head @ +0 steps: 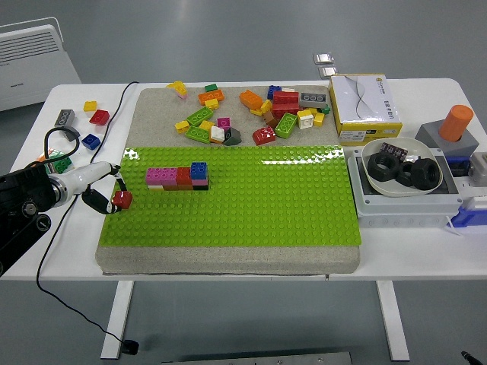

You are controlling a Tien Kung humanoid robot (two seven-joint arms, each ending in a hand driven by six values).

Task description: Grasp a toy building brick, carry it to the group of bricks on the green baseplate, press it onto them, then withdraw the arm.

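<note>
**Red brick held at the baseplate's left edge**

The left hand has its fingers clamped on a red brick, over the green baseplate, left of the joined row of bricks.

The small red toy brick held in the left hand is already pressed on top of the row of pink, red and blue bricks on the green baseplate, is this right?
Not quite. The small red toy brick is held in the left hand, but it is not yet on the row of pink, red and blue bricks; it is apart, at the left edge of the green baseplate. The head view shows this.
</note>
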